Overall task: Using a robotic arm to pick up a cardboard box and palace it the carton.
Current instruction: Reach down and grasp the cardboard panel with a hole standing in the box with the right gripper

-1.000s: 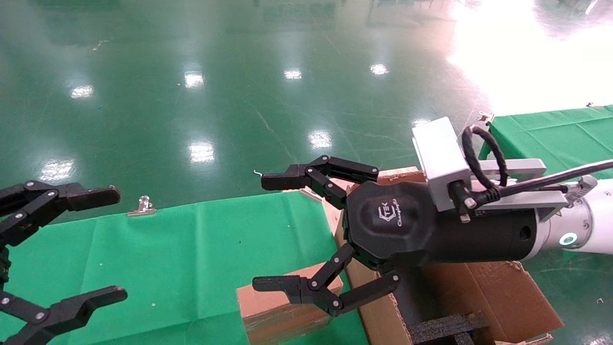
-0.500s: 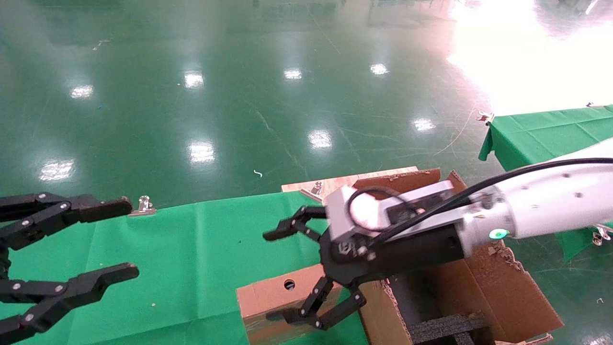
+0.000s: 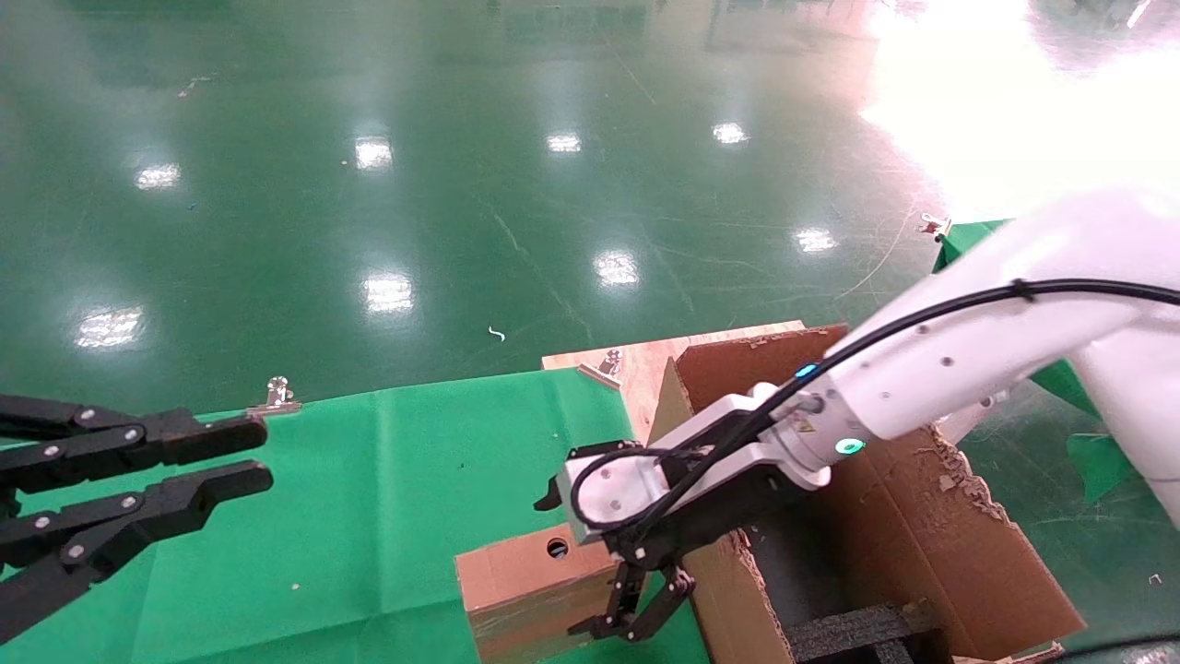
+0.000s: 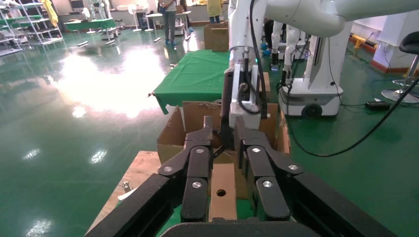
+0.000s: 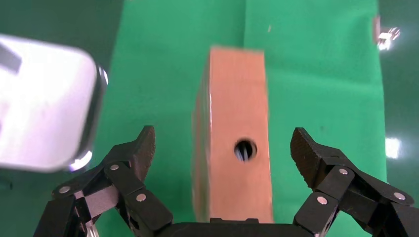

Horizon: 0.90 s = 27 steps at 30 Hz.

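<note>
On the green surface, beside the big carton with black foam inserts: small cardboard box, upright, just left of the carton wall. Poised right over it, the right gripper, fingers spread wide to either side of the box, nothing pinched. Step in hand, by judgement: reaching to grasp; next, lowering, closing, lifting clear of the torn flap. Parked at far left, the left gripper, nearly pressed together, empty. At the surface's edge, a metal clip.
</note>
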Available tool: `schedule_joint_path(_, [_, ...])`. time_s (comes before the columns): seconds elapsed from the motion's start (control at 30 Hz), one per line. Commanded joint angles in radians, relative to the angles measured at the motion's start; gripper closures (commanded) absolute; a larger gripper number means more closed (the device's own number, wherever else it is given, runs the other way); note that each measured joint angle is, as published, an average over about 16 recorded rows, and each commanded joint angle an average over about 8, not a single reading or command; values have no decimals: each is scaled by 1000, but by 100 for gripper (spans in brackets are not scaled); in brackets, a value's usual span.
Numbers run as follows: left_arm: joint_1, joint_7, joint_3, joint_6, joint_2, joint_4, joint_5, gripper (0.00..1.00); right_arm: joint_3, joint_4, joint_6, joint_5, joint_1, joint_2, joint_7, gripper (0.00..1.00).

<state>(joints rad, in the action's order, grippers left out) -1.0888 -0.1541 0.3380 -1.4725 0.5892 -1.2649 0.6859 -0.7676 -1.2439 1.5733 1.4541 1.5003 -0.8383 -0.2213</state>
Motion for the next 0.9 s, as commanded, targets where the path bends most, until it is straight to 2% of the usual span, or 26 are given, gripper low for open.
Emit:
schedule_joint_path(0.03, [0, 0, 0, 0, 0, 0, 0, 100, -34, -3, -1, 37, 25, -18, 3, 0])
schedule_joint_path(0.2, [0, 0, 0, 0, 0, 0, 0, 100, -95, 14, -4, 87, 63, -60, 19, 0])
schedule_joint_path(0.23, [0, 0, 0, 0, 0, 0, 0, 96, -105, 18, -5, 94, 68, -67, 23, 0])
schedule_joint_path(0.37, [0, 0, 0, 0, 0, 0, 0, 47, -142, 37, -7, 114, 82, -93, 40, 0])
schedule_joint_path(0.4, [0, 0, 0, 0, 0, 0, 0, 35, -149, 41, -7, 117, 84, -98, 43, 3])
schedule_joint_path(0.43, [0, 0, 0, 0, 0, 0, 0, 22, -154, 45, -8, 118, 85, -101, 46, 11])
schedule_joint_path(0.5, [0, 0, 0, 0, 0, 0, 0, 1, -167, 51, -8, 125, 88, -110, 53, 36])
schedule_joint_path(0.63, [0, 0, 0, 0, 0, 0, 0, 0, -182, 58, -8, 133, 93, -119, 60, 86])
schedule_joint_path(0.67, [0, 0, 0, 0, 0, 0, 0, 0, -184, 59, -8, 134, 94, -120, 62, 95])
schedule_joint_path(0.7, [0, 0, 0, 0, 0, 0, 0, 0, -187, 60, -8, 136, 95, -122, 63, 100])
schedule_joint_path(0.9, [0, 0, 0, 0, 0, 0, -1, 0, -181, 59, -8, 130, 92, -118, 61, 100])
